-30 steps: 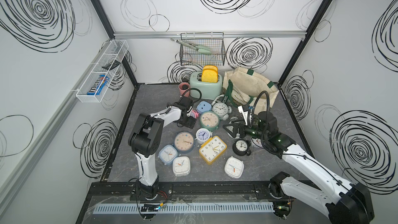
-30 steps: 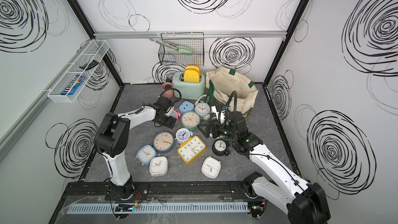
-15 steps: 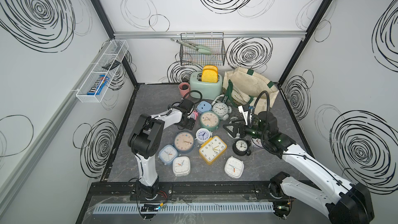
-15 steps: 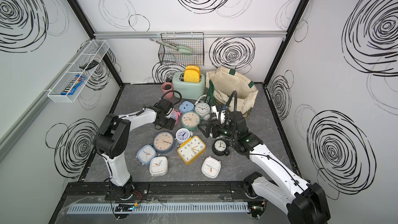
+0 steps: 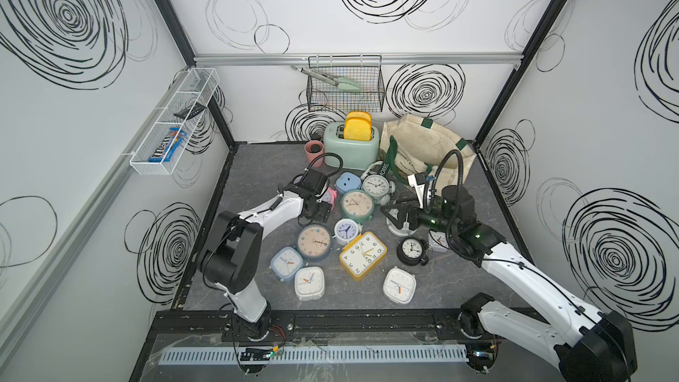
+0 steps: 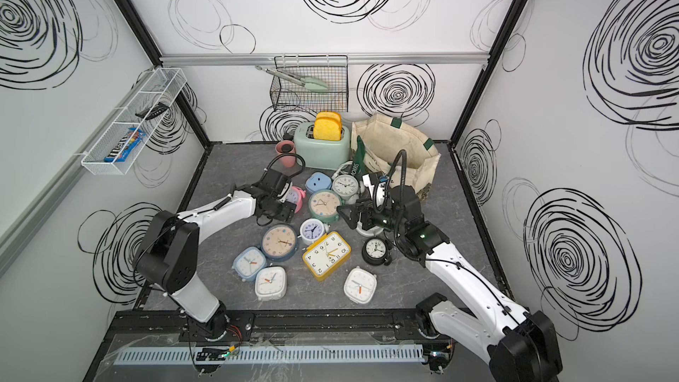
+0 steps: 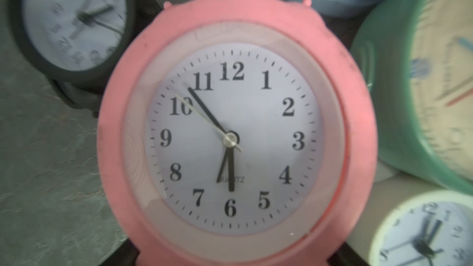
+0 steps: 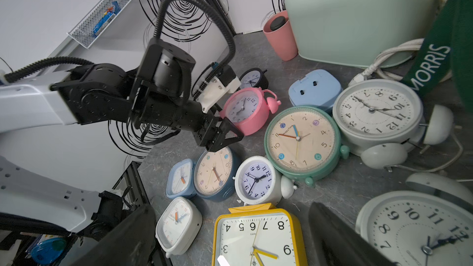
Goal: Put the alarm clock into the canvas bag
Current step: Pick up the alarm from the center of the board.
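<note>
Over on the left side of the grey table (image 5: 257,163), the left gripper (image 5: 325,202) is down low at the pink alarm clock (image 7: 230,136). The clock stands at the back left of the scattered clocks, just in front of a pink cup (image 5: 314,150). Its dial fills the left wrist view, and a dark finger (image 7: 124,253) shows at each lower corner against the clock's body. That looks like a sideways pinch across the base, sensible for a round, smooth casing. I cannot tell whether the claw is truly clenched on it or only flanking it.

Next along, the mint-rimmed clock (image 5: 356,205) and the light blue clock (image 5: 363,253) crowd close, so a lift probably has to go straight up.

Further right, the right gripper (image 5: 395,214) hovers over the pile with its claw spread wide and nothing in it. I judge that it is waiting, well out of the left arm's way.

At the far right, at the back, the canvas bag (image 5: 415,137) slumps beside the mint toaster (image 5: 351,148). Its mouth gapes upward, ready to take a drop from above. The pink clock is well apart from it.

Against a second ago, the left elbow has drawn back and risen a little higher above the tabletop. The right arm, the clocks and the bag look unmoved.
</note>
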### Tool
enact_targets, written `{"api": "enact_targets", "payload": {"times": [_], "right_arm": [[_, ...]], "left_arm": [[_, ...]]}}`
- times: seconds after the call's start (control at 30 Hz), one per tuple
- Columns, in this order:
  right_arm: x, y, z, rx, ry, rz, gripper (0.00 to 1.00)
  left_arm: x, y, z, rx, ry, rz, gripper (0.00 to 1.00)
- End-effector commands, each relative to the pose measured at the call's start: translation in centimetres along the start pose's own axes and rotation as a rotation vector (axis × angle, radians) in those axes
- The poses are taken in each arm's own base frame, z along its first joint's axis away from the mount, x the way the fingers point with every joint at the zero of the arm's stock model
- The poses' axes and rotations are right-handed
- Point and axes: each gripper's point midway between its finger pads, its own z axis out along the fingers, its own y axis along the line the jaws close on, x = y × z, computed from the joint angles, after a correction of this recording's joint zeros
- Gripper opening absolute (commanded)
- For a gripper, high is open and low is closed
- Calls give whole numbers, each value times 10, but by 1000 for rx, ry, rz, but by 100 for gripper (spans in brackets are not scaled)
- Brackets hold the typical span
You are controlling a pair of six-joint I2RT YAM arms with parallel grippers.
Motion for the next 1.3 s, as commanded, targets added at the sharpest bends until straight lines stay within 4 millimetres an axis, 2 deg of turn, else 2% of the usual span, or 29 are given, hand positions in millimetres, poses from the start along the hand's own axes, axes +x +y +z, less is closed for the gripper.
{"api": "enact_targets", "payload": {"times": [0.0,0.07,0.13,0.33,0.47,0.6,0.77,1.1,1.27], "right_arm": [[-18,1,-3,27,-32,-15,97],[-25,-1,-4,33,-39,-1,97],[-32,2,-4,16,-47,21,97],[-60,14,-2,-36,-87,101,97],[-79,27,-1,-86,-117,113,97],[-84,35,5,-113,-105,123,97],[-80,58,21,-115,-74,67,97],[-74,62,56,-76,-16,64,100],[-75,67,63,-86,-8,72,90]], "left_arm": [[-17,0,-37,-21,-117,-15,64],[-28,-6,-59,-2,-194,-33,63],[-40,-22,-82,47,-284,-24,64],[-85,-81,-157,308,-572,-23,64],[-94,-108,-184,514,-699,-58,62],[-90,-120,-192,644,-740,-80,60],[-77,-124,-188,691,-723,-86,60],[-74,-118,-195,656,-760,-72,59],[-73,-118,-193,638,-755,-75,60]]}}
